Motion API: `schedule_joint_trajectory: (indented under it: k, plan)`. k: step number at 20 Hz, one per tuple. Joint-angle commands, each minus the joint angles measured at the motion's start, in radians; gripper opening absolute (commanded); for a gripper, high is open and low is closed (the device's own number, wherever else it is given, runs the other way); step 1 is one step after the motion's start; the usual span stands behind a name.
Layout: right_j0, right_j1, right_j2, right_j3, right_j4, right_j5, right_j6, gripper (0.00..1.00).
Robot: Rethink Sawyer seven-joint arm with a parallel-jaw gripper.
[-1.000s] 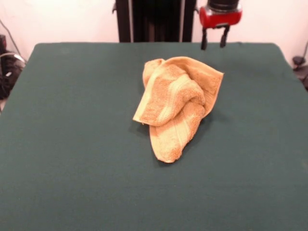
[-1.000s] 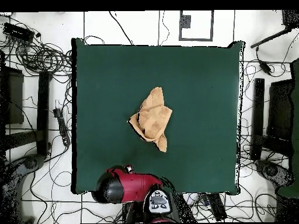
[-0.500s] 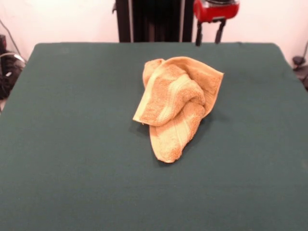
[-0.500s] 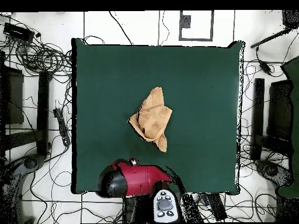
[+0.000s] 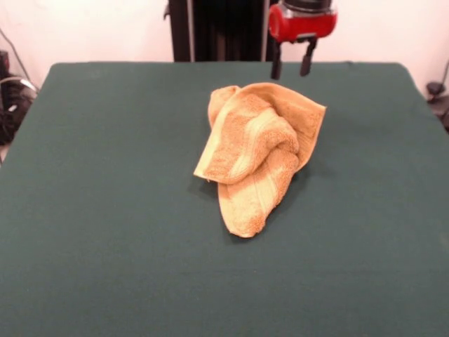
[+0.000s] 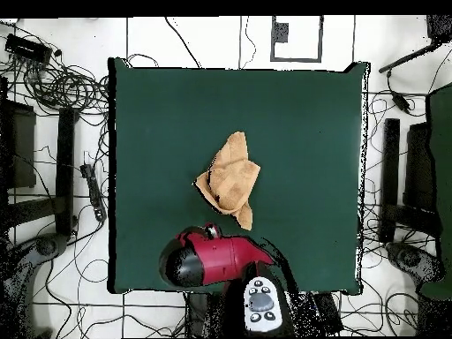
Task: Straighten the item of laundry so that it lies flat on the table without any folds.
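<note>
The item of laundry [image 5: 256, 151] is a golden-orange towel, crumpled in a folded heap near the middle of the green table [image 5: 105, 210]. One end of it trails toward the front edge. From overhead the towel [image 6: 231, 180] lies just left of the table's [image 6: 300, 132] centre. My gripper [image 5: 290, 65] hangs open above the far part of the table, just behind the towel's far edge, holding nothing. In the overhead view the red arm head [image 6: 212, 259] covers the gripper, just below the towel.
Cables and stands [image 6: 62, 132] lie on the floor around the table on both sides. A black pedestal column [image 5: 224, 28] rises behind the table's far edge.
My gripper has shifted left in the front view and come nearer the towel. The arm head has moved up over the table edge in the overhead view. The towel has not moved.
</note>
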Motion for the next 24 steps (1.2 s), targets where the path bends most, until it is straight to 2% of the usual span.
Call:
schedule_joint_trajectory:
  k: [1,5,11,16,24]
  plan:
    - [-0.023,0.122,0.129,-0.066,-0.059,-0.023,0.042,1.00]
    - [0.026,0.143,0.090,-0.046,-0.061,-0.122,0.118,1.00]
    - [0.024,0.152,0.093,-0.055,-0.069,-0.115,0.112,1.00]
    - [0.065,0.168,0.056,-0.057,-0.064,-0.165,0.145,1.00]
    - [0.027,0.117,0.095,-0.053,-0.054,-0.067,0.102,1.00]
